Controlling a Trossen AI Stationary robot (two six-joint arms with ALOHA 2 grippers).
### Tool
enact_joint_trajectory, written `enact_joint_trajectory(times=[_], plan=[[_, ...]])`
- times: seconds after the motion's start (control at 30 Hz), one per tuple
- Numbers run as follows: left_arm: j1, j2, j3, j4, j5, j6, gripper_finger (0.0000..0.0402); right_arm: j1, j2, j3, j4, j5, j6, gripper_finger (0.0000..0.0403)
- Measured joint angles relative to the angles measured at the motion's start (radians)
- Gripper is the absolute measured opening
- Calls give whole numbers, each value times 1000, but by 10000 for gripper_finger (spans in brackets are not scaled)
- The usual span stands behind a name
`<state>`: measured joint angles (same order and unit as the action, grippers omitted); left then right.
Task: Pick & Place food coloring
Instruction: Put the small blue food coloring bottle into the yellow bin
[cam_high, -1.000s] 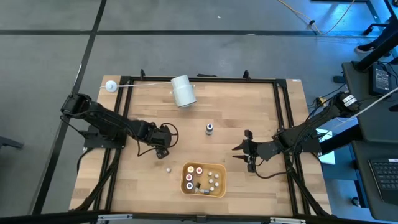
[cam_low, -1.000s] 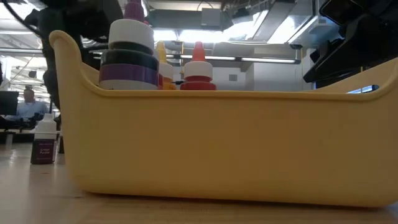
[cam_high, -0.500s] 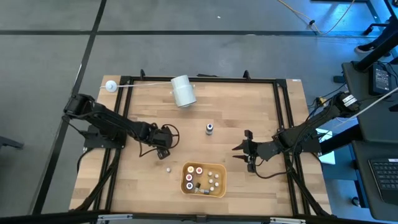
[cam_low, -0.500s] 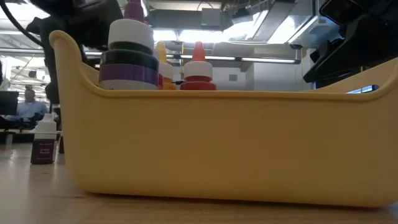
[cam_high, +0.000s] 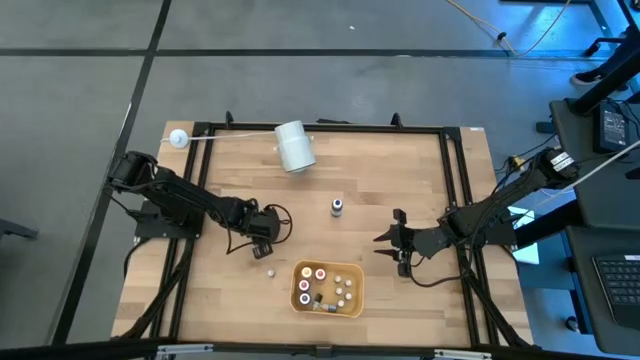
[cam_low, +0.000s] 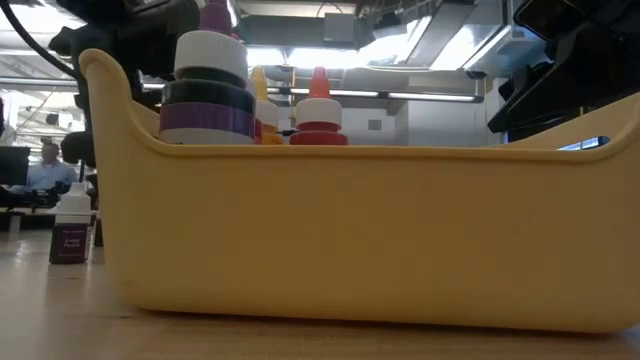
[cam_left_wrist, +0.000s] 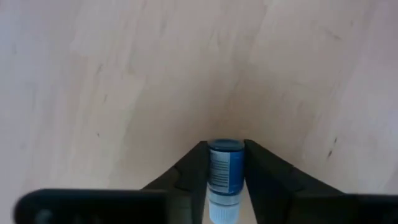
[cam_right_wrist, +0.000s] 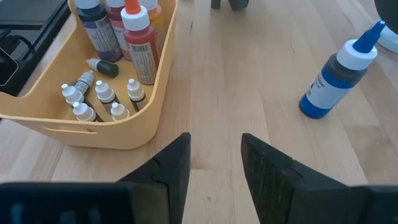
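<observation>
Food coloring, as you see it on the table:

- Small blue-labelled bottle (cam_left_wrist: 225, 174): lying between the left gripper's (cam_left_wrist: 225, 155) two dark fingers, both pressed against its sides.
- Small white-capped bottle (cam_high: 270, 271): loose on the wood, just left of the yellow tray.
- Large blue bottle (cam_right_wrist: 336, 78), white-and-blue nozzle: upright near the table's middle, apart from the tray.
- Inside the yellow tray (cam_right_wrist: 124, 127): a tall red bottle (cam_right_wrist: 138, 43) and a dark purple one (cam_right_wrist: 94, 25), both upright; a cluster of tiny white-capped droppers (cam_right_wrist: 102, 99), most upright and at least one lying on its side.
</observation>
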<state>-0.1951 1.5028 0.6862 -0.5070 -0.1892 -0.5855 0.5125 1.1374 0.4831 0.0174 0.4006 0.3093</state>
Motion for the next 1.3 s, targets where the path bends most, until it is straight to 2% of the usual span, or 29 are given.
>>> enact_joint_trajectory(times=[0.17,0.33,0.53,0.67,0.8,1.0,1.2,1.3], plan=[[1,0,13,1,-11,42,57,0,0,0,0,0,0,145],[1,-2,26,-17,-10,23,60,0,0,0,0,0,0,145],[1,-55,158,-109,-45,41,60,0,0,0,0,0,0,145],[-2,-81,273,-41,-56,69,60,0,0,0,-1,0,0,145],[-36,-78,364,114,-40,183,61,0,0,0,0,0,0,145],[-137,33,530,226,-28,371,60,0,0,0,0,0,0,145],[-213,246,760,181,17,471,60,0,0,0,3,0,-1,145],[-238,343,866,126,26,465,61,0,0,0,3,0,0,145]])
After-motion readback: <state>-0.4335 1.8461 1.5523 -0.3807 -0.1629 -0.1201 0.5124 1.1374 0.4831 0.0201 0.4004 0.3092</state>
